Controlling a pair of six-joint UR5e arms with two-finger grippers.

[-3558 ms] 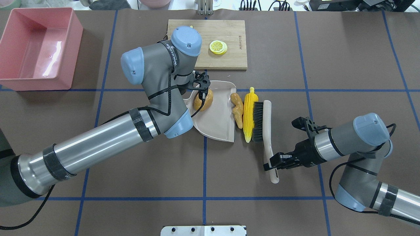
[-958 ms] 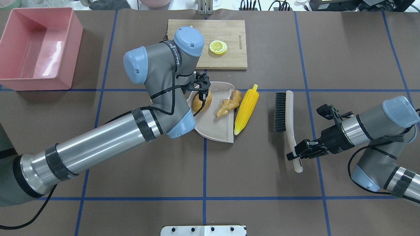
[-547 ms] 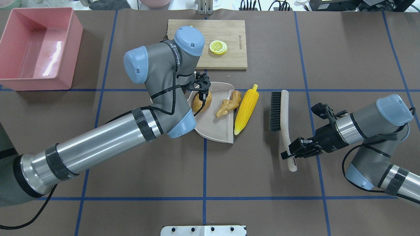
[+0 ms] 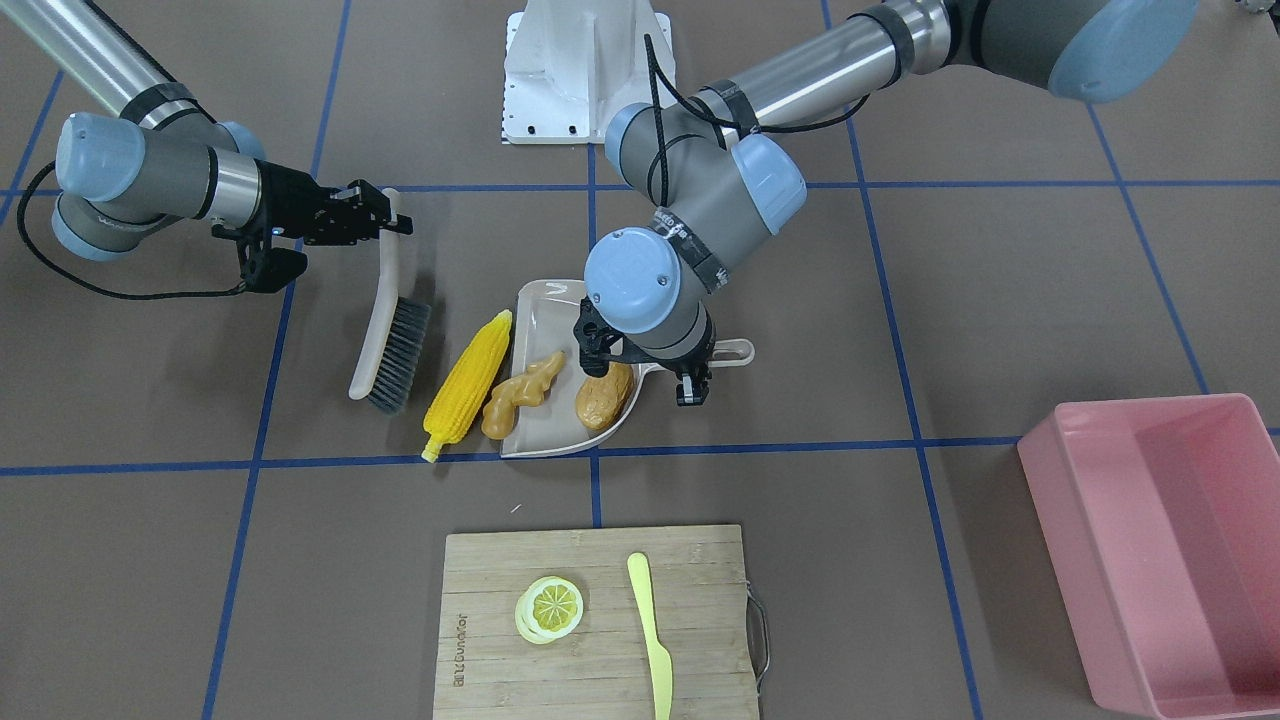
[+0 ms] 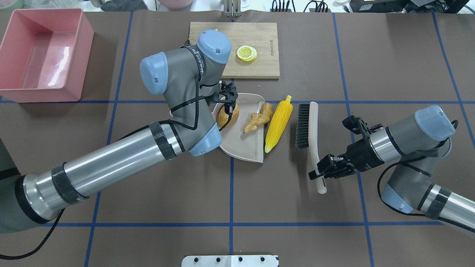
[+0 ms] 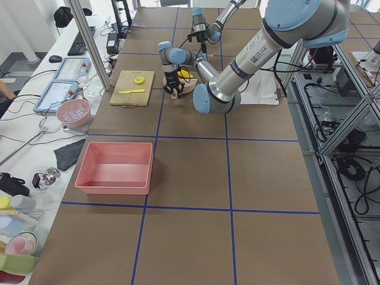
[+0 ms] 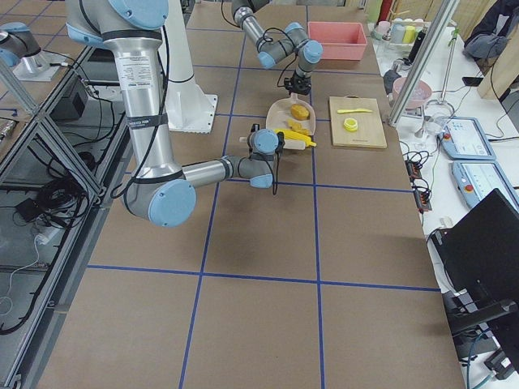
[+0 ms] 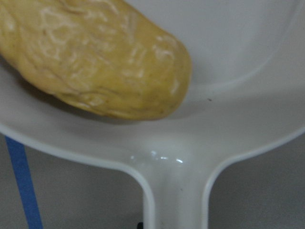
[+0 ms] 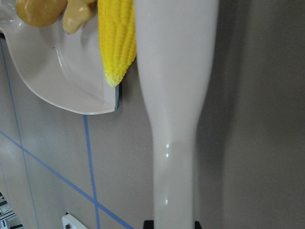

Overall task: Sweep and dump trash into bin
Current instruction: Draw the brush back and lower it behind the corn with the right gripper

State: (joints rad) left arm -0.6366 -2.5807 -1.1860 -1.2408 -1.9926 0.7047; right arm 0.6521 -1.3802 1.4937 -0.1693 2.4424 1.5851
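Right gripper (image 5: 318, 173) clamped on brush (image 5: 314, 124) handle, centre-right; bristles near corn cob (image 5: 278, 124). Left gripper (image 5: 228, 105) at dustpan (image 5: 245, 146) handle: closed on it.

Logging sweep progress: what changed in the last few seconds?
The right gripper pulled the cream hand brush away rightward, then back toward the yellow corn cob. The knobbly tan ginger root went onto the beige plastic dustpan. Glossy brown potato lump, pink plastic bin: unmoved.

My near tool (image 7: 274, 146) is raised above the counter (image 7: 243, 243); its grip is closed on the brush handle. My far tool (image 7: 295, 91) hangs at the far end of the dustpan (image 7: 282, 109), with the potato lump (image 7: 298, 111) lying inside.
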